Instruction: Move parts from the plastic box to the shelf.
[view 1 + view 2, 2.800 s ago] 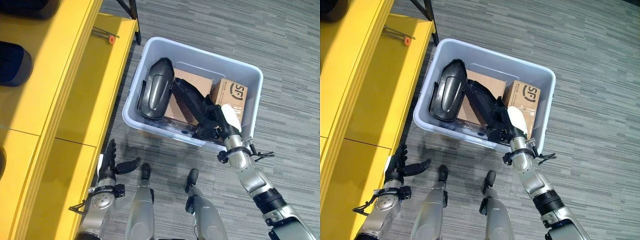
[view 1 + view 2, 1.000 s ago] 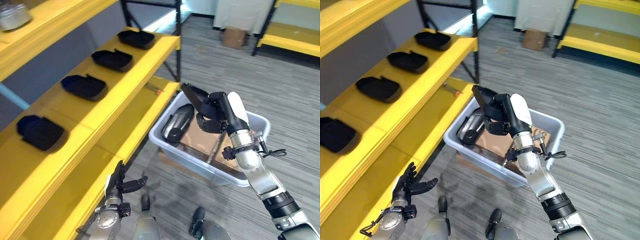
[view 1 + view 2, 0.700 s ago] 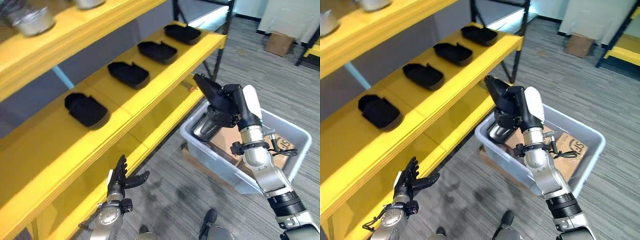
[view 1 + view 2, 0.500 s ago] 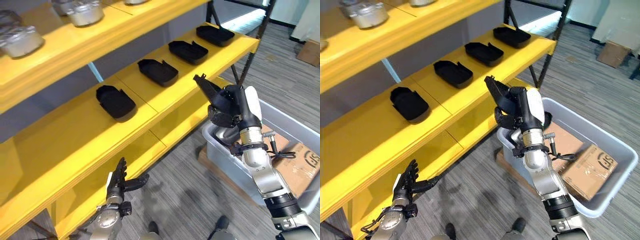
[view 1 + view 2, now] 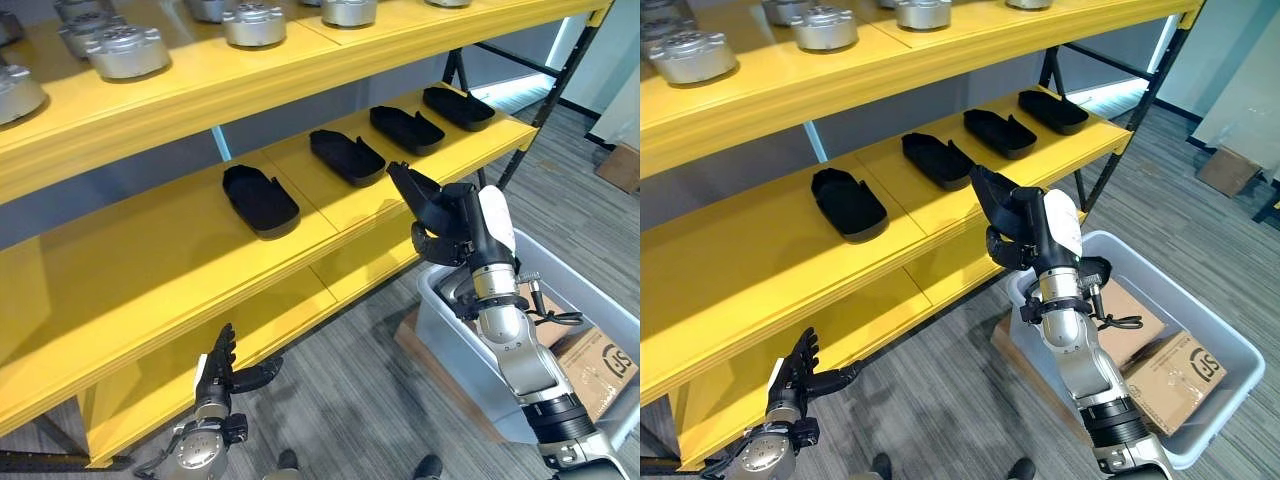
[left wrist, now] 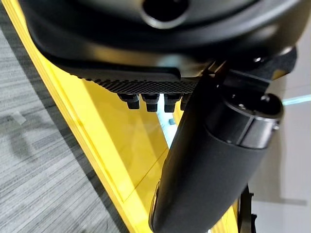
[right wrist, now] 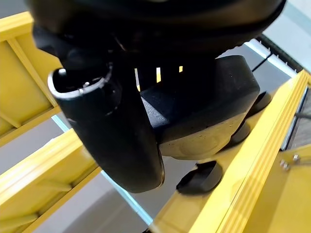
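Note:
My right hand [image 5: 462,228] is shut on a black moulded part [image 5: 416,196], held in the air just in front of the middle yellow shelf [image 5: 170,265]. In the right wrist view the part [image 7: 209,109] sits between the thumb and the curled fingers. Several matching black parts lie in a row on that shelf, the nearest to the hand being one [image 5: 347,157] and its neighbour [image 5: 260,198]. The grey plastic box [image 5: 1217,342] stands on the floor below my right arm. My left hand [image 5: 218,368] hangs low by the bottom shelf, open and holding nothing.
Silver metal castings [image 5: 126,50] stand along the top shelf. Cardboard boxes [image 5: 1180,376] lie in the plastic box. A black shelf upright [image 5: 1160,62] rises at the shelf's far end. Grey carpet [image 5: 350,400] lies between shelf and box.
The camera has swung up from the box to the shelves. My right hand has lifted the black part out of the box to the middle shelf's height. The left hand stays low and open.

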Robot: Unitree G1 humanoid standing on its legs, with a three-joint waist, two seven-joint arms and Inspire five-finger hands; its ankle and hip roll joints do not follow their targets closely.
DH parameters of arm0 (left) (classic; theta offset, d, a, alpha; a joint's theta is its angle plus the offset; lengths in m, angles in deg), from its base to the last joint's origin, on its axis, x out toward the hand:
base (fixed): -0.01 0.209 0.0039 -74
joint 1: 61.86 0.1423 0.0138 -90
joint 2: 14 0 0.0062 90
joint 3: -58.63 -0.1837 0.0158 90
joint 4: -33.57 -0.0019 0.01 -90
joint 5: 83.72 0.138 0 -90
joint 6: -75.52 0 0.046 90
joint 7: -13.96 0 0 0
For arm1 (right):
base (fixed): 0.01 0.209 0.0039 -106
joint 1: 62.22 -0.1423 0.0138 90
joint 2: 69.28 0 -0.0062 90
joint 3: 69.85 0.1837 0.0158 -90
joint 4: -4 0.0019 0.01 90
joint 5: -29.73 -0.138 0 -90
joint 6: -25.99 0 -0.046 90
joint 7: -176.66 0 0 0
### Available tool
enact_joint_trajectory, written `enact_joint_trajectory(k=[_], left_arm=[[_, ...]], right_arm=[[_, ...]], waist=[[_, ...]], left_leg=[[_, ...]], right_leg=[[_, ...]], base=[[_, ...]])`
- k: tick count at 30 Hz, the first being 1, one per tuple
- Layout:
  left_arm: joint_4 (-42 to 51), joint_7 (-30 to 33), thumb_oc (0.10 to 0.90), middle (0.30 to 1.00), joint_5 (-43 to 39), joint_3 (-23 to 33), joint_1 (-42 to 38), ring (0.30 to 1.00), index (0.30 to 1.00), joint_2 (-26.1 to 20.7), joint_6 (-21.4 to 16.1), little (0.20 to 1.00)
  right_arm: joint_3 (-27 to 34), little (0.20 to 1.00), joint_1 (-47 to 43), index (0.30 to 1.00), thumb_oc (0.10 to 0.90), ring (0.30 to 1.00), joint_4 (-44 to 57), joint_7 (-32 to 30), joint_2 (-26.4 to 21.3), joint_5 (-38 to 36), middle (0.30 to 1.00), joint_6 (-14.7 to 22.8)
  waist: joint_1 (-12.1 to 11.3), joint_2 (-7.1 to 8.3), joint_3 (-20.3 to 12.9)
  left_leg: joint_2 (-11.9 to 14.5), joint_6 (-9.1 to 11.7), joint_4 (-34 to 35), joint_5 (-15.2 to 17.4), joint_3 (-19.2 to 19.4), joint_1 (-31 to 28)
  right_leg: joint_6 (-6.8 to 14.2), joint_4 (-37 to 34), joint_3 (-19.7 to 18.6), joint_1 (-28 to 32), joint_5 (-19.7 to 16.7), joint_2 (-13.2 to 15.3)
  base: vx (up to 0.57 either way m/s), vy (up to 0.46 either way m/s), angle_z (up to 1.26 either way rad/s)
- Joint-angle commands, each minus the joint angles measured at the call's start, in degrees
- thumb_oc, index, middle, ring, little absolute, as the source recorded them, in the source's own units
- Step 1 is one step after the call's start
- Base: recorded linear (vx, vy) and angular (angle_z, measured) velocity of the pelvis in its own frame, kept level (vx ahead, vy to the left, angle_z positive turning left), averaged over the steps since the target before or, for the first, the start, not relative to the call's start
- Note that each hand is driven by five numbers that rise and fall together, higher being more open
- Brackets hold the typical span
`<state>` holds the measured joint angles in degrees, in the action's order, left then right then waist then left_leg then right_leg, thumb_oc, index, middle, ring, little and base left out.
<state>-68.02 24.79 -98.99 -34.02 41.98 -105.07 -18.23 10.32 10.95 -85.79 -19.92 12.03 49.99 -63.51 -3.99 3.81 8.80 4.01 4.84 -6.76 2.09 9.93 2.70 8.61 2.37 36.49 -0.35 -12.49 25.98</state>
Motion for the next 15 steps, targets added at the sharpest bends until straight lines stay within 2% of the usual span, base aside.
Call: enact_joint_trajectory(k=[1, 2, 3, 4, 5, 6, 7, 8, 10, 11, 15], left_arm=[[7.5, 0.9, 0.9, 1.0, 2.7, 1.3, -2.3, 1.0, 1.0, -3.3, -4.2, 1.0], [7.5, 0.7, 0.9, 1.0, 3.2, 1.1, -2.7, 1.0, 1.0, -4.0, -4.0, 1.0], [7.1, 0.7, 0.9, 1.0, 3.3, 0.8, -3.0, 1.0, 1.0, -4.3, -4.0, 1.0], [7.1, 0.7, 0.9, 1.0, 3.3, 0.8, -3.1, 1.0, 1.0, -4.3, -4.1, 1.0], [6.4, 0.3, 0.9, 1.0, 3.8, 0.4, -3.7, 1.0, 1.0, -4.9, -3.8, 1.0], [6.4, 0.3, 0.9, 1.0, 3.8, 0.4, -3.8, 1.0, 1.0, -4.9, -3.8, 1.0], [6.7, -0.2, 0.9, 1.0, 4.5, 0.7, -3.7, 1.0, 1.0, -4.8, -3.7, 1.0], [6.7, -0.3, 0.9, 1.0, 4.8, 0.6, -4.2, 1.0, 1.0, -4.8, -3.7, 1.0], [6.6, -0.5, 0.9, 1.0, 4.9, 0.6, -4.8, 1.0, 1.0, -5.0, -3.8, 1.0], [6.3, -0.3, 0.9, 1.0, 4.7, 0.6, -5.1, 1.0, 1.0, -5.1, -3.8, 1.0], [6.0, -0.1, 0.9, 1.0, 4.8, 0.6, -5.5, 1.0, 1.0, -5.2, -3.8, 1.0]], right_arm=[[3.2, 0.3, -6.8, 0.3, 0.4, 0.3, 7.3, -2.6, -2.1, 3.1, 0.3, 4.9], [3.6, 0.3, -5.7, 0.3, 0.4, 0.3, 7.3, -2.2, -2.1, 3.2, 0.3, 5.0], [4.3, 0.3, -4.7, 0.3, 0.4, 0.3, 7.5, -2.2, -2.3, 3.2, 0.3, 5.0], [4.3, 0.3, -4.6, 0.3, 0.4, 0.3, 7.6, -2.2, -2.3, 3.2, 0.3, 5.0], [5.4, 0.3, -3.3, 0.3, 0.4, 0.3, 8.1, -2.2, -2.5, 2.9, 0.3, 5.2], [5.5, 0.3, -3.3, 0.3, 0.4, 0.3, 8.2, -2.2, -2.6, 2.9, 0.3, 5.2], [6.0, 0.3, -2.8, 0.3, 0.4, 0.3, 8.6, -2.2, -2.5, 2.8, 0.3, 5.4], [6.3, 0.3, -2.7, 0.3, 0.4, 0.3, 8.5, -2.3, -2.3, 2.5, 0.3, 5.6], [6.4, 0.3, -3.0, 0.3, 0.4, 0.3, 8.7, -2.2, -2.1, 2.2, 0.3, 5.7], [6.5, 0.3, -3.5, 0.3, 0.4, 0.3, 8.5, -2.3, -2.0, 2.2, 0.3, 5.7], [6.8, 0.3, -4.1, 0.3, 0.4, 0.3, 8.6, -2.5, -1.9, 2.4, 0.3, 5.8]], waist=[[-0.6, -1.2, -3.6], [0.7, -0.94, -2.8], [2.0, -1.22, -2.3], [1.6, -1.2, -2.4], [3.9, -2.23, -1.2], [3.7, -2.24, -1.4], [4.4, -2.77, -0.6], [4.8, -2.79, -0.4], [5.4, -2.38, -0.1], [5.9, -2.2, 0.1], [6.4, -1.21, 0.2]], left_leg=[[-2.5, -5.0, 6.2, 4.3, 0.6, -4.3], [-3.9, -6.5, 7.1, 3.6, -0.3, -4.8], [-4.1, -6.7, 7.6, 3.3, -1.2, -5.3], [-4.1, -6.7, 7.7, 3.2, -0.8, -5.3], [-4.5, -7.2, 8.2, 2.5, -3.5, -6.1], [-4.4, -7.1, 8.2, 2.3, -3.3, -5.8], [-4.9, -7.3, 8.7, 2.4, -4.7, -7.1], [-5.2, -7.2, 8.9, 2.3, -5.5, -7.2], [-5.3, -6.8, 8.9, 2.2, -6.5, -7.1], [-5.0, -6.4, 8.6, 2.6, -7.5, -7.3], [-5.1, -5.9, 7.1, 4.1, -8.9, -7.7]], right_leg=[[5.5, 6.5, -3.2, 1.6, -0.3, 3.9], [3.9, 10.5, -8.5, -0.6, -0.9, 4.2], [3.2, 11.2, -13.9, -2.5, -0.4, 2.1], [3.1, 11.5, -14.4, -3.0, -0.3, 2.0], [1.6, 12.3, -23.0, -6.5, 2.2, -4.2], [1.3, 12.4, -23.2, -7.1, 2.1, -4.3], [1.1, 12.4, -25.2, -8.9, 3.0, -6.2], [1.2, 10.6, -25.8, -9.4, 2.7, -6.5], [2.0, 6.8, -26.9, -10.1, 1.0, -6.2], [3.0, 3.4, -29.0, -10.5, -0.5, -6.3], [4.1, 0.4, -31.2, -10.2, -2.6, -6.2]], base=[[0.05, 0.337, 0.32], [0.02, 0.186, 0.37], [0.01, 0.184, 0.61], [0.04, 0.162, 0.87], [0.02, 0.109, 0.8], [0.11, 0.183, 0.38], [0.1, 0.066, 0.23], [0.11, 0.052, 0.43], [0.08, -0.087, 0.75], [0.1, -0.093, 0.6], [0.1, -0.094, 0.42]])
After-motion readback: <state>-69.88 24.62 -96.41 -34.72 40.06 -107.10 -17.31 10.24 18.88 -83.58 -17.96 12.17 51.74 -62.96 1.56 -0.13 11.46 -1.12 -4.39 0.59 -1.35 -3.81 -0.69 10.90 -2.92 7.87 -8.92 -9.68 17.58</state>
